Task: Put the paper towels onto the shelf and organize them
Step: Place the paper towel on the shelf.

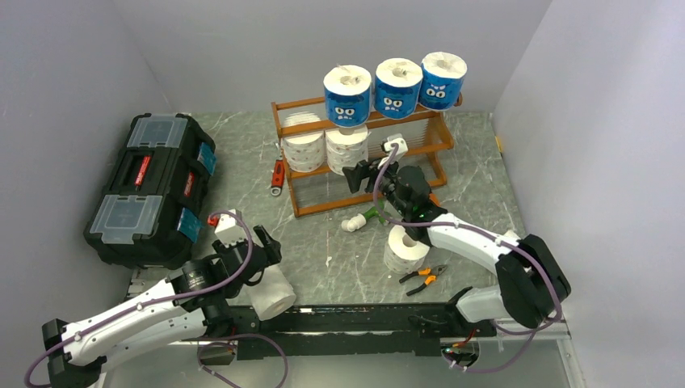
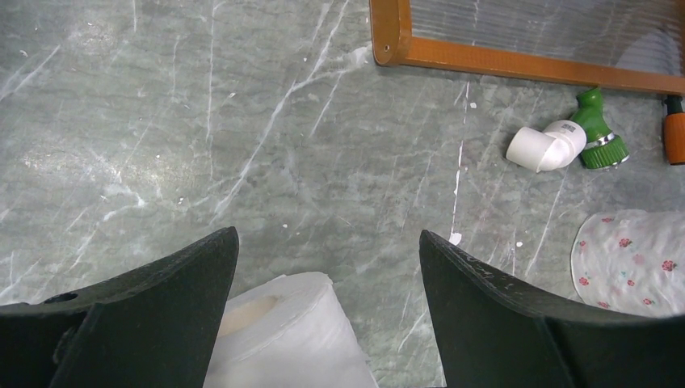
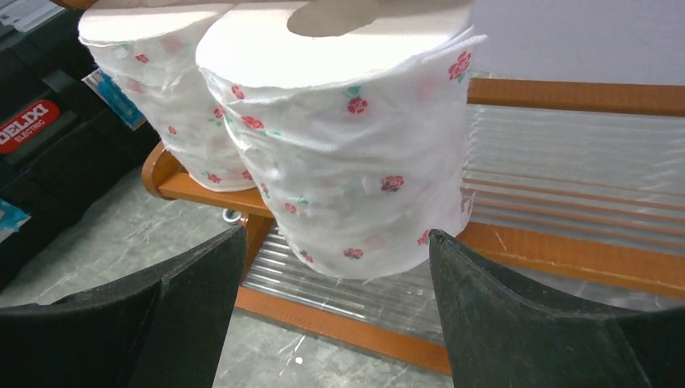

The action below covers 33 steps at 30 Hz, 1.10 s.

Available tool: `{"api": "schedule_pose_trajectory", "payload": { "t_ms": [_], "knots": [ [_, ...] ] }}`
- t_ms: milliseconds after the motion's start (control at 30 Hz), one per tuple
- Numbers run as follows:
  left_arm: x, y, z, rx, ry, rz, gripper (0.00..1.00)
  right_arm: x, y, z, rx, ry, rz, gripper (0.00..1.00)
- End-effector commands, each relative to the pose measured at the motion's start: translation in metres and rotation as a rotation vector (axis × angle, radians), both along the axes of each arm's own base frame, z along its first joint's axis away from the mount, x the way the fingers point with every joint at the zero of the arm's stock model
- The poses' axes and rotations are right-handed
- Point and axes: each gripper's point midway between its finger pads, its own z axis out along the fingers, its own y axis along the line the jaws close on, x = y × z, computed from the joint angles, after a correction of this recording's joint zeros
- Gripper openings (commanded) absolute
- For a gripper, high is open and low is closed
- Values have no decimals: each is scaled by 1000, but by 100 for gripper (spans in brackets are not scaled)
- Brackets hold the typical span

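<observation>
Left jaws spread wide, empty, above plain roll [image 2: 283, 335] lying on side at bench [image 2: 161, 121] near edge. Right jaws spread, holding nothing, flanking floral roll [image 3: 355, 153] upright on shelf [image 3: 565, 260] middle tier. Rolls light, soft, crushable: take across outer wall, gentle squeeze

Three paper towels [image 1: 395, 85] sit atop the shelf [image 1: 277, 121], two on its middle tier; toolbox [image 1: 149, 190] left.

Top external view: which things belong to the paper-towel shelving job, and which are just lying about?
Job: shelf; blue-wrapped rolls on top; white rolls on the middle tier; loose white rolls.
Lying about: black toolbox; pliers; green-and-white nozzle; red-handled tool.
</observation>
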Motion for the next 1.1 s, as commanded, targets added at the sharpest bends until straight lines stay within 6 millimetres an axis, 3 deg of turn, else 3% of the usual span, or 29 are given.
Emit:
{"api": "schedule_pose_trajectory", "payload": {
  "t_ms": [0, 233, 1067],
  "knots": [
    [2, 0, 7, -6, -24, 0, 88, 14, 10, 38, 56, -108, 13, 85],
    [1, 4, 6, 2, -20, 7, 89, 33, 10, 24, 46, -76, -47, 81],
    [3, 5, 4, 23, -20, 14, 90, 62, 12, 7, 61, -73, -86, 77]
  ]
}}
